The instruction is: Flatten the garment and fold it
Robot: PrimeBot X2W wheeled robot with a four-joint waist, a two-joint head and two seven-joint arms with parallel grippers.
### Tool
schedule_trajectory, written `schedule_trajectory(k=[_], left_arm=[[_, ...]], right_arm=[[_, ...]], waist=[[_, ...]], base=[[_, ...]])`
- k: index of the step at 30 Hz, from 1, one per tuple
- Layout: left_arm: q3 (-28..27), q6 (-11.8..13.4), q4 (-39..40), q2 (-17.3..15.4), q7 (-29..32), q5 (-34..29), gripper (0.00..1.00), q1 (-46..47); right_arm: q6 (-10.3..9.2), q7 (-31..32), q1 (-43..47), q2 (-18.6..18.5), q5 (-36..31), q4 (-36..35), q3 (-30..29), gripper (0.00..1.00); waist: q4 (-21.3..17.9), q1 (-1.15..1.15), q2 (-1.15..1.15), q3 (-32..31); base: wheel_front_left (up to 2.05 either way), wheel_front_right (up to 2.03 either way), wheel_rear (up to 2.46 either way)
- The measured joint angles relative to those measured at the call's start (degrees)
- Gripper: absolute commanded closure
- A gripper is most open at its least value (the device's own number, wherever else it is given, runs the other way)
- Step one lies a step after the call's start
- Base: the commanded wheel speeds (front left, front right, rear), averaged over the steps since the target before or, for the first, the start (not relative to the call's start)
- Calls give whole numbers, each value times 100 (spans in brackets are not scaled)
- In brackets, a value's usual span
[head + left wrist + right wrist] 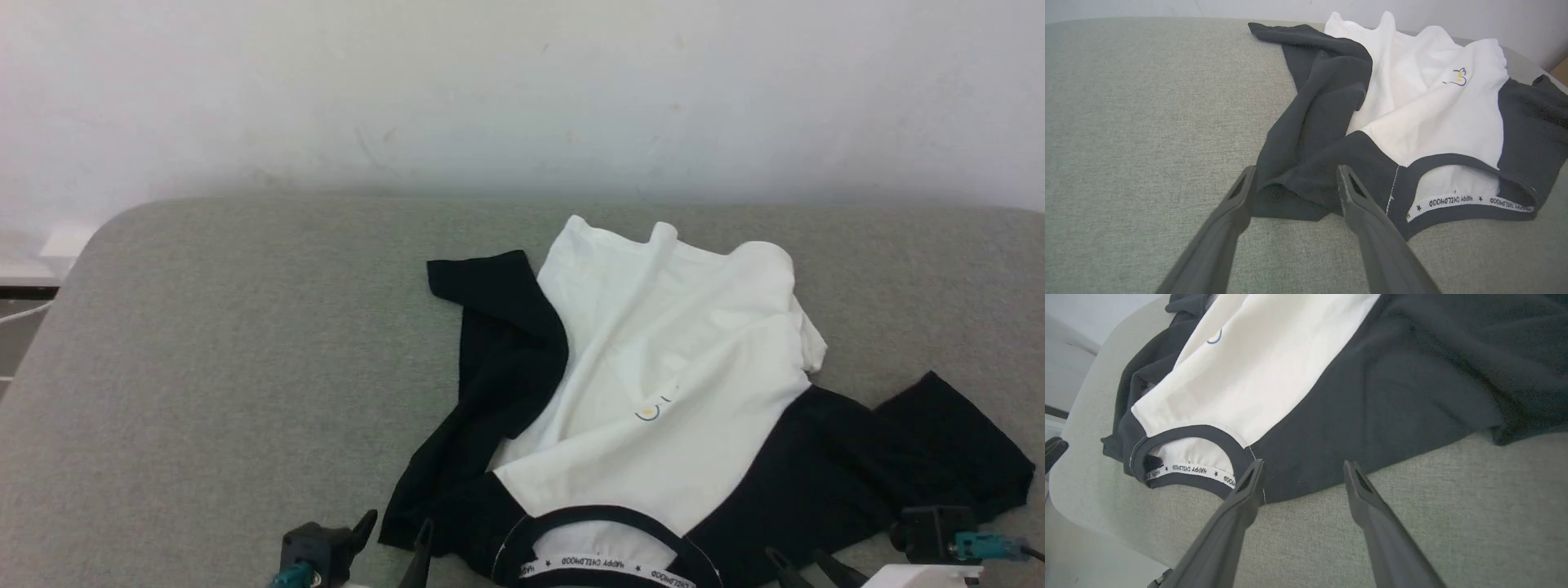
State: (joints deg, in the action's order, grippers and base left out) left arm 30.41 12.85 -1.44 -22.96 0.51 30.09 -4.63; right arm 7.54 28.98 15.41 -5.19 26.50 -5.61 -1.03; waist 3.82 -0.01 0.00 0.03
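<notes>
Soft matt cloth garment [669,343] on coarse-woven grey upholstery [229,367].

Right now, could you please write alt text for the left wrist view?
A crumpled white shirt with black sleeves lies on a grey padded surface, neckline nearest the camera. The open left gripper brackets its black near edge.

Left claw [1296,176] was open: two dark fingers [1220,232] spread wide, tips angled forward and down. Right claw [1303,468] was in the same state, jaws wide apart, fingers pointing forward and down. In the head view I had both low at the bottom edge. Left sat at lower left with its black left wrist block [314,545] showing. Right sat at lower right with only the tips poking in, the right wrist block [935,527] and a pale strip of forearm [922,578] beside them.
</notes>
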Motion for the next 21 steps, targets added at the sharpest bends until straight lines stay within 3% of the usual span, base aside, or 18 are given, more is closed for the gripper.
schedule_trajectory(k=[8,16,21], left_arm=[[133,81,-40,94,-266,-197,0,-75],[177,73,-119,120,-307,-198,0,-46],[237,29,-177,158,-278,-193,0,60]], right_arm=[[-1,283,-54,203,537,824,-458,0],[8,169,-418,201,1128,1474,-331,0],[15,54,-692,201,1143,1752,-225,0]], waist=[[293,0,0,-3],[422,0,0,122],[468,0,0,243]], base=[[0,0,0],[0,0,0],[0,0,0]])
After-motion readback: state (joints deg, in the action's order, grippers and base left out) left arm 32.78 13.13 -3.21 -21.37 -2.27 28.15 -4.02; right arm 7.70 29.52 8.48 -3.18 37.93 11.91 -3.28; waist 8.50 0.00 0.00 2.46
